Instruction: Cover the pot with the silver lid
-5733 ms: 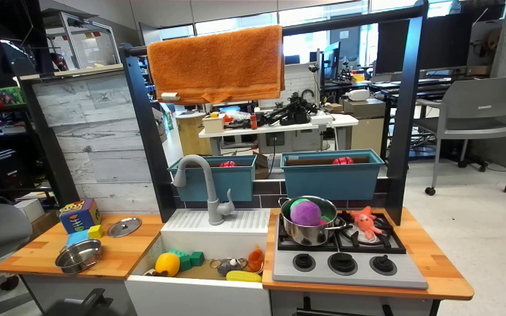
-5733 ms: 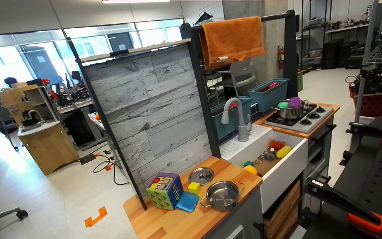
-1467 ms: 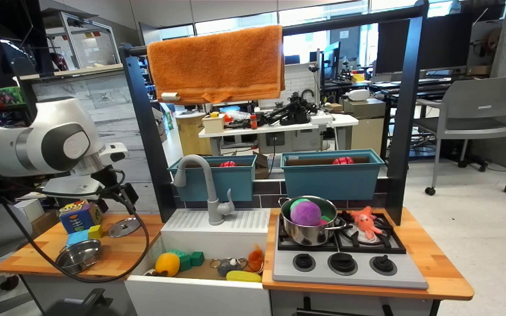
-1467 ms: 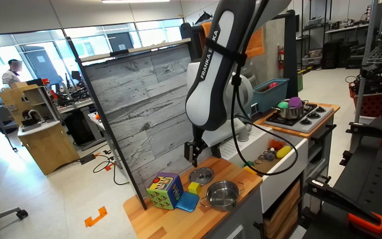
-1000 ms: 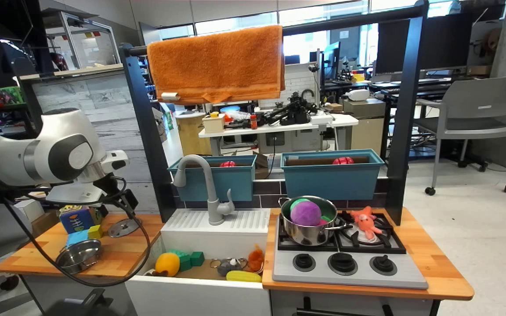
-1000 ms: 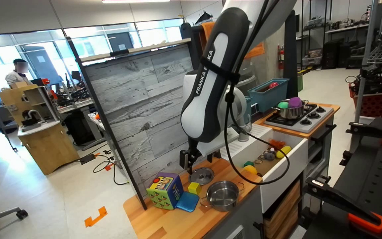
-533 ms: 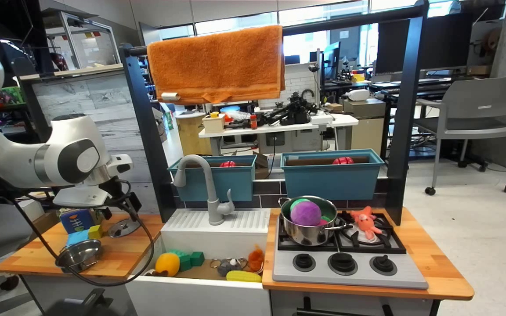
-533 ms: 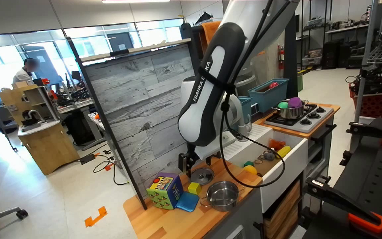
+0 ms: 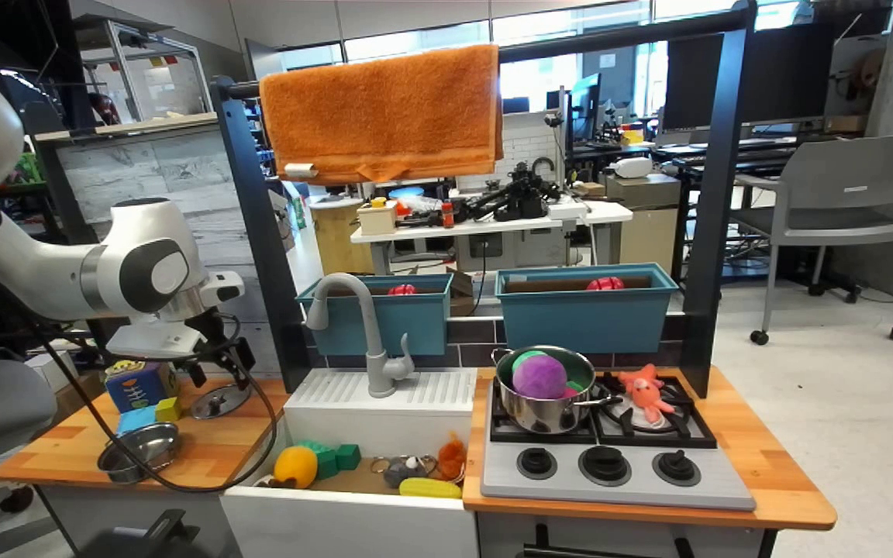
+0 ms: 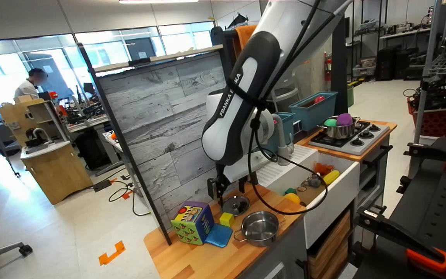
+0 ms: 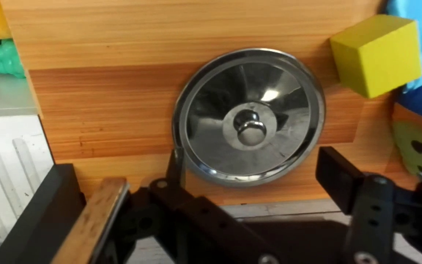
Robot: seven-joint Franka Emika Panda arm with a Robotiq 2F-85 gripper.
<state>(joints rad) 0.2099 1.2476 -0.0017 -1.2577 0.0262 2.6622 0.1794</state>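
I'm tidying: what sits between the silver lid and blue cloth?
A yellow block: the wrist view and both exterior views show it between the silver lid and blue cloth.

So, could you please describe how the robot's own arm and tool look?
The arm is rounded and smooth, white with dark panels. Its lettering begins FRANKA E and is partly covered by a black strap. Black cables run along it, and one hangs in a wide loop. The tool is black, with two jointed fingers and round metallic screws.
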